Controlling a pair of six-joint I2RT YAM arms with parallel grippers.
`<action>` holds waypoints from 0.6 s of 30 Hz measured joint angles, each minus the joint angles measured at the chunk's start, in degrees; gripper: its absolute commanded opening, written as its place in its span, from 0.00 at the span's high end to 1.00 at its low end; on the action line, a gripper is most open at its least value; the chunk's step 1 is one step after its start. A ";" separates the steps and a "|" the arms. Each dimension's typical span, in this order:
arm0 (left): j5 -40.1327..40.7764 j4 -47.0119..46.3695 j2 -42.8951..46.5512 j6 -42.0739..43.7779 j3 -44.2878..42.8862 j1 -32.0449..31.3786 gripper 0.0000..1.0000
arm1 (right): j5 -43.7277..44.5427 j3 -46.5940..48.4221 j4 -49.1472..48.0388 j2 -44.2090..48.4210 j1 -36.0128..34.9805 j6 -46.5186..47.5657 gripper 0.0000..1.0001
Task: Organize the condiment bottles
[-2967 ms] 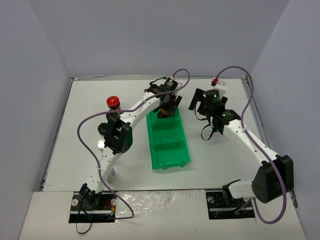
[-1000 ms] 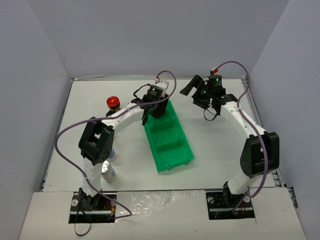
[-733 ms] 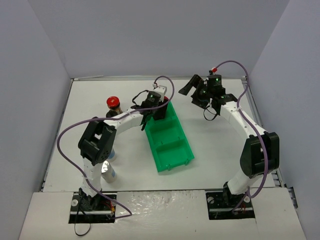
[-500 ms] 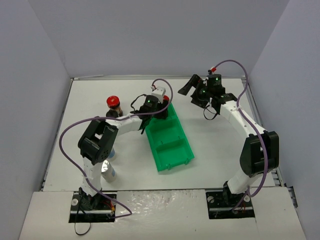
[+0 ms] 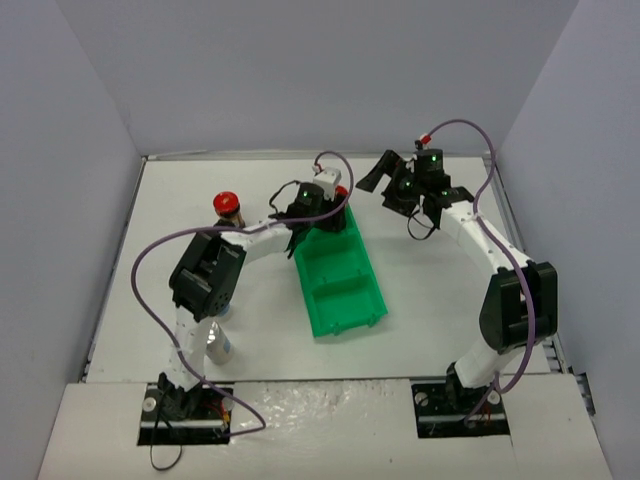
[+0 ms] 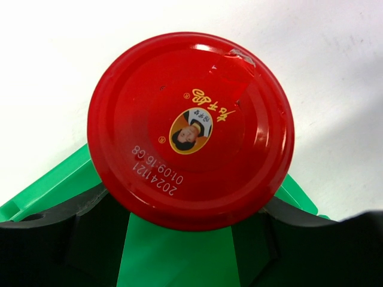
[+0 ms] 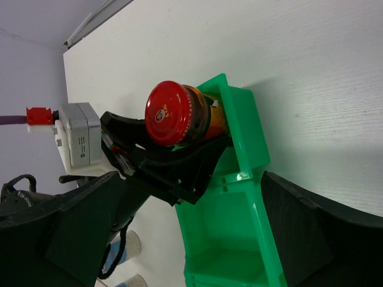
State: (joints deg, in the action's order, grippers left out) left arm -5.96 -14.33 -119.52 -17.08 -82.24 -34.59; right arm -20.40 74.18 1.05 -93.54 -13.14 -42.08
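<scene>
Jar with red cap point(image 6: 190, 130) sits clamped inside left pincer point(image 6: 188, 200).

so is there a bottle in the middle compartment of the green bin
No, the green bin's middle compartment shows only bare green floor; the one red-capped jar is at its far end.

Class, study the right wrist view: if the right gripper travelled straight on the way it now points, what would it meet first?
Most likely the red-capped jar, held in the left gripper at the green bin's end compartment. Depth is unclear, so that gripper's fingers might come first.
</scene>
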 measured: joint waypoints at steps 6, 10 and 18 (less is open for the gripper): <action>-2.96 3.80 -4.61 0.88 -7.87 0.14 1.00 | 0.12 -0.18 0.01 0.00 0.06 0.19 0.00; -4.22 6.48 -5.95 1.55 -10.91 0.32 1.00 | 0.33 -0.31 0.01 0.00 0.10 0.35 0.00; -6.29 9.20 -8.25 1.93 -14.88 0.91 1.00 | 0.64 -0.43 0.01 0.00 0.41 0.84 0.00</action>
State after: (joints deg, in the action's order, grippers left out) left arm -12.25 -5.13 -127.77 -15.16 -97.12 -33.68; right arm -19.76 73.75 1.06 -93.54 -12.72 -41.24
